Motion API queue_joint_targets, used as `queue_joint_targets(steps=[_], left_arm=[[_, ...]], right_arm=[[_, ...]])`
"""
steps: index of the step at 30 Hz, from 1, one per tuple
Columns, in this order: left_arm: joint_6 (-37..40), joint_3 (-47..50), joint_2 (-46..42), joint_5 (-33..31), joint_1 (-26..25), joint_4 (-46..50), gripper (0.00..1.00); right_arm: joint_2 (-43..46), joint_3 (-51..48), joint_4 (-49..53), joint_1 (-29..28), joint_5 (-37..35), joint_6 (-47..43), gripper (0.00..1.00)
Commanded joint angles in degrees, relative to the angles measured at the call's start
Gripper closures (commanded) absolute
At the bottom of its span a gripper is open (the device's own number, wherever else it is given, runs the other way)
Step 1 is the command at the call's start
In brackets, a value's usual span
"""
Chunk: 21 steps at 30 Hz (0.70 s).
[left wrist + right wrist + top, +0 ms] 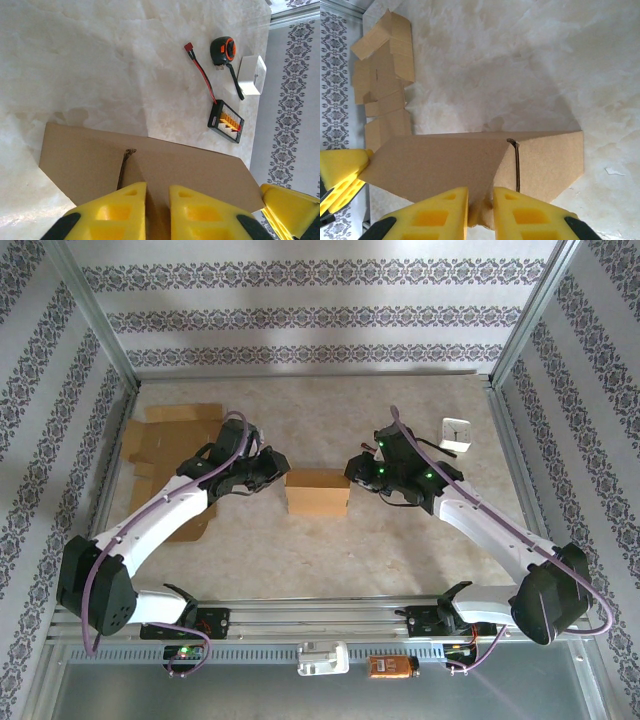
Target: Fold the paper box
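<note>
1. Where the two arms meet at mid-table, the paper box (pixel 317 491) sits on the marble-look table (pixel 330 560) as a low brown block. One arm is at each end.
2. Left gripper (pixel 275 468) is at the box's left end. In the left wrist view its yellow fingers (pixel 120 210) are nearly together, with a strip of the box's cardboard running into the narrow gap. It is clamped on the box edge.
3. Right gripper (pixel 358 470) is at the box's right end. In the right wrist view its yellow fingers (pixel 530 212) are also close together, with a crumpled bit of cardboard pinched between them. It is clamped on the box too.
4. The right wrist view shows a diagonal fold line across the top panel and a short slit near the right side.
5. Each wrist view catches the other gripper's yellow finger at the far end of the box, right at the cardboard.
6. A flat cardboard stack (pixel 165 440) lies at the back left, well apart from the box.
7. A white square device (pixel 456 433) is at the back right by the frame rail.
8. Near it in the left wrist view are a black-and-orange tape measure (pixel 223 50), a red-plug cable (pixel 202 75) and a black connector board (pixel 226 121). All three are apart from the box.
</note>
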State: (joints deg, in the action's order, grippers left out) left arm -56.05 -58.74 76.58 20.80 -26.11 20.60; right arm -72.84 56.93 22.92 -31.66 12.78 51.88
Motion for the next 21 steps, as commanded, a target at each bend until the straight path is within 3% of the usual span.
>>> queue_joint_targets(steps=[1,16,21], left_arm=[[0.02,3.1,0.03,0.41,0.57,2.57,0.88],[3.67,6.2,-0.66,0.06,0.37,6.26,0.91],[5.6,4.06,-1.05,-1.05,0.34,8.97,0.91]], right_arm=[[-0.49,-1.82,2.49,-1.03,-1.57,-1.77,0.8],[0.48,-4.51,5.09,-2.44,-8.89,-6.41,0.84],[1.36,-0.64,6.88,-2.7,-8.67,-7.4,0.81]])
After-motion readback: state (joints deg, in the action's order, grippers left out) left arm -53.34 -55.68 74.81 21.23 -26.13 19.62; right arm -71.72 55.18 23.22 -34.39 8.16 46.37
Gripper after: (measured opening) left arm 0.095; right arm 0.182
